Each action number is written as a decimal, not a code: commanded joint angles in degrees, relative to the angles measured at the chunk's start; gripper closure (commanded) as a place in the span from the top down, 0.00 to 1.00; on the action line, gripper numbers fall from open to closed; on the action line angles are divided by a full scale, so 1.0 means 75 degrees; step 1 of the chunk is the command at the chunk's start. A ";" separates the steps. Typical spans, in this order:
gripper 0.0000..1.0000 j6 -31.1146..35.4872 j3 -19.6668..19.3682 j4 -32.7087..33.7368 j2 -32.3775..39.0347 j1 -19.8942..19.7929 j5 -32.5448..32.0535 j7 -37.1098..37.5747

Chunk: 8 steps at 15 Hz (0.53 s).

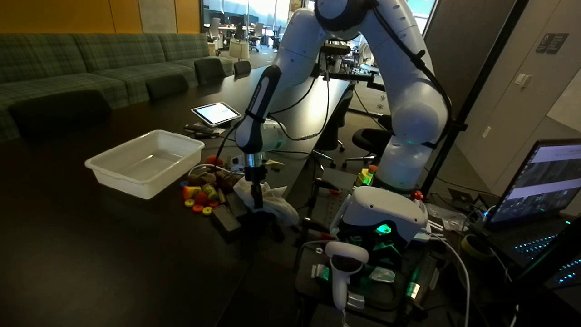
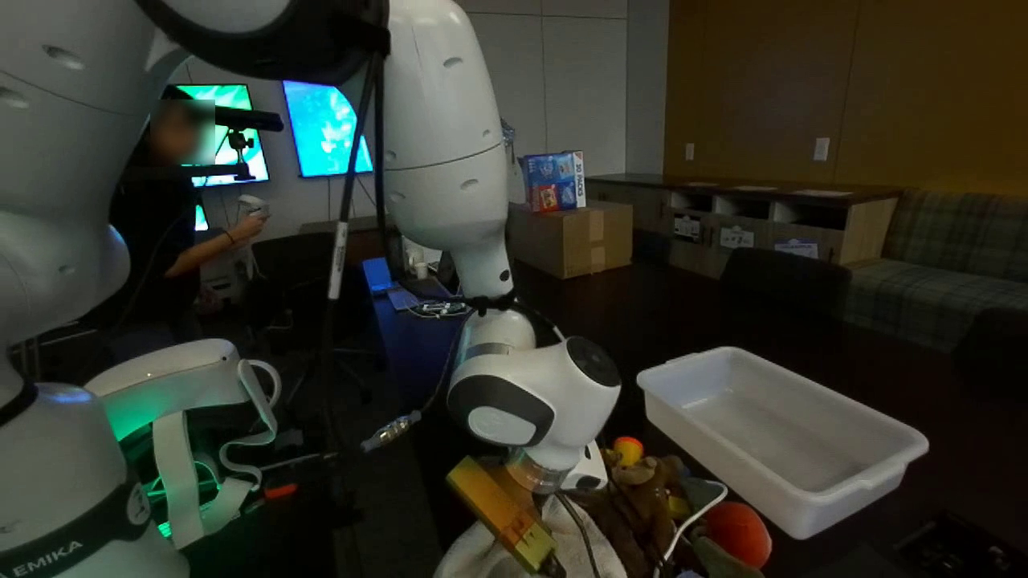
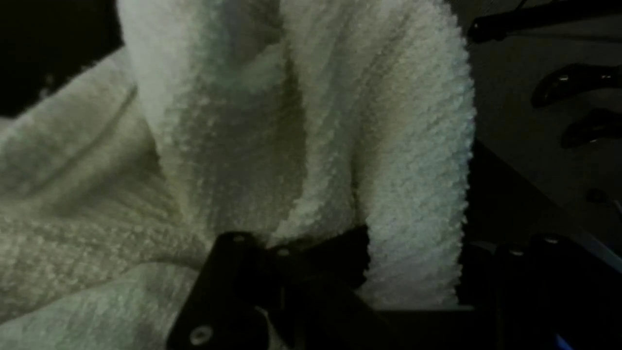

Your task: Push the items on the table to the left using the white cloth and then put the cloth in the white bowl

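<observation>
Long dark table point(image 1: 113, 263). Nearest, beside it: white hand controller point(image 1: 340, 277). At table's edge: black claw point(image 1: 257, 204), pinching white cloth point(image 1: 274, 206), parted by thickness of bunched folds. Cloth, in an exterior view: long axis slanted from upper left down to lower right, loose end toward table's edge, overhang unclear in shadow. Beside claw: gray block point(image 1: 226, 219), yellow disc point(image 1: 189, 203), orange ball point(image 1: 201, 198), heap of small toys point(image 1: 209, 190), between cloth and white bin point(image 1: 120, 182), contact with bin unclear. Bin: upright, pale inner floor showing in both exterior views, long axis lying along table. Farther: lit tablet point(image 1: 216, 113). Behind: plaid sofa point(image 1: 115, 52).
</observation>
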 commanded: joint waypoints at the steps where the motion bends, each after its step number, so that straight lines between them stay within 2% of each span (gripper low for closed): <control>1: 0.05 0.0620 0.0482 -0.0096 0.0122 0.0415 0.0218 0.0710; 8: 0.05 0.2241 0.2170 -0.0191 0.0689 0.0506 -0.0057 0.1160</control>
